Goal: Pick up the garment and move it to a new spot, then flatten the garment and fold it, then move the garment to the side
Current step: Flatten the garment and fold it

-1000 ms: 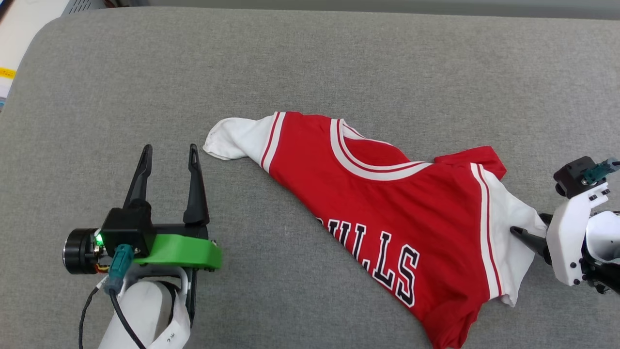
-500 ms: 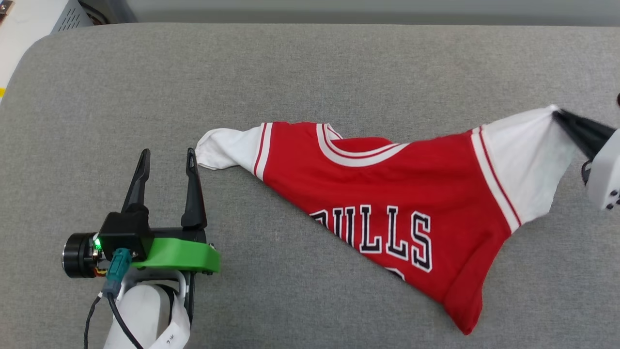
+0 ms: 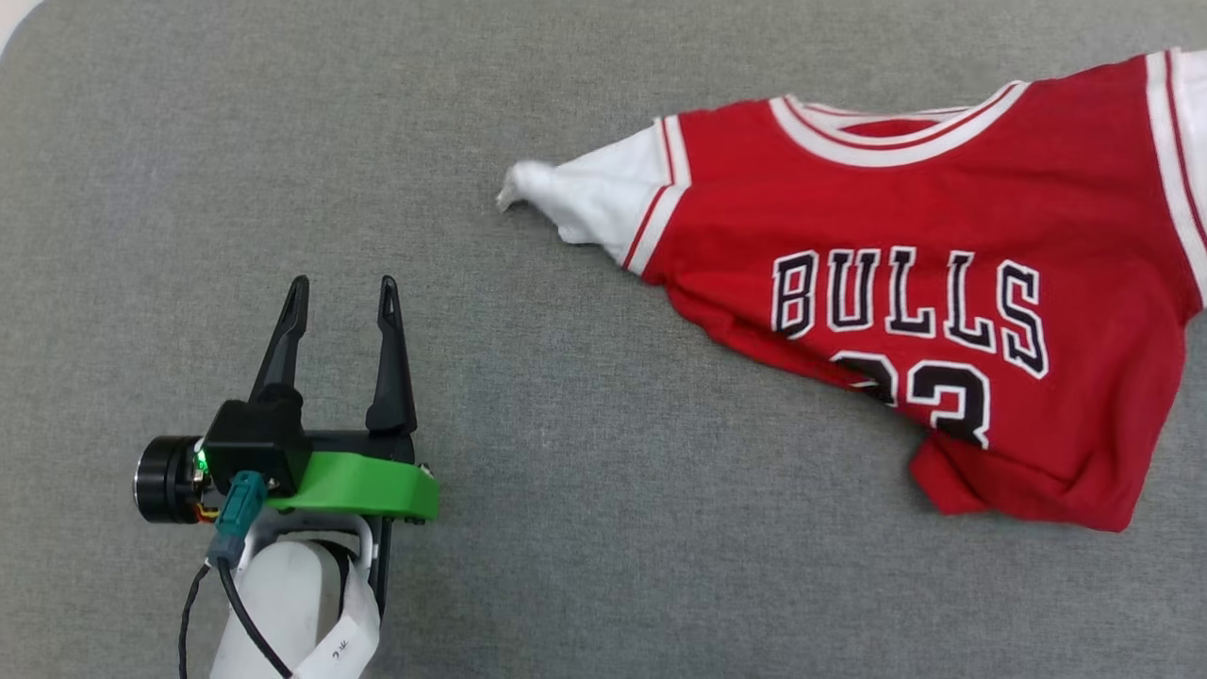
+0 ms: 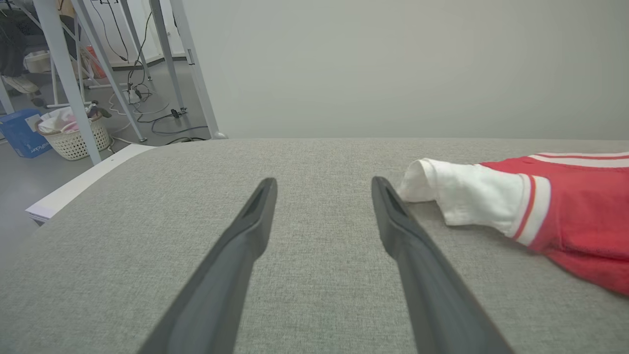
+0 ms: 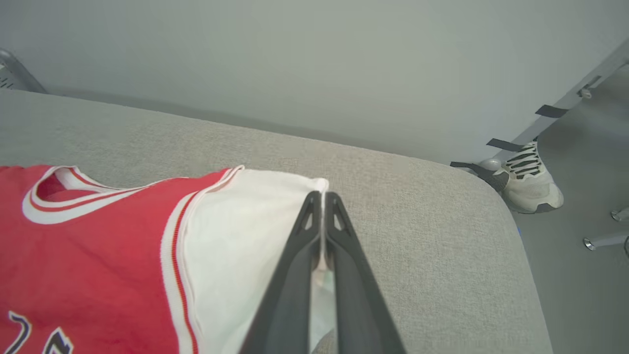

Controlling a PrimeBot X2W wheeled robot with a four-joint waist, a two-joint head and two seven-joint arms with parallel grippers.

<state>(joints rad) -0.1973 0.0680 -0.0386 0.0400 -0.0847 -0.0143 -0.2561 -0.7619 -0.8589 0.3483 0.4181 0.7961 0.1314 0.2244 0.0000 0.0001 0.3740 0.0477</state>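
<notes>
The left gripper is closest to the robot. It sits low on the left over the grey cushion, fingers spread wide with nothing between them but bare fabric. It isn't touching the jersey at all. In its wrist view the free sleeve lies just past its right fingertip and off to the right, near but apart.

A bit further out and over to the right, the jersey is front side up on the cushion, dragged out sideways rather than flat. The black "BULLS" lettering reads upright. The number under it is half lost in folds, and the hem is bunched into a rumpled lump. The free sleeve tapers to a twisted point aimed left. The striped collar sits on the far side, and the jersey runs off the right edge of the head view.

The right gripper is clamped on the other sleeve, fingers pressed together with white cloth squeezed between them right at the cuff edge. The end of that sleeve is lifted clear of the cushion.

Past the cushion there's a plain pale wall. The right wrist view catches a white sneaker with black laces on the floor beside a metal leg. The left wrist view has a frame, a white basket, a blue box and cables on the floor.
</notes>
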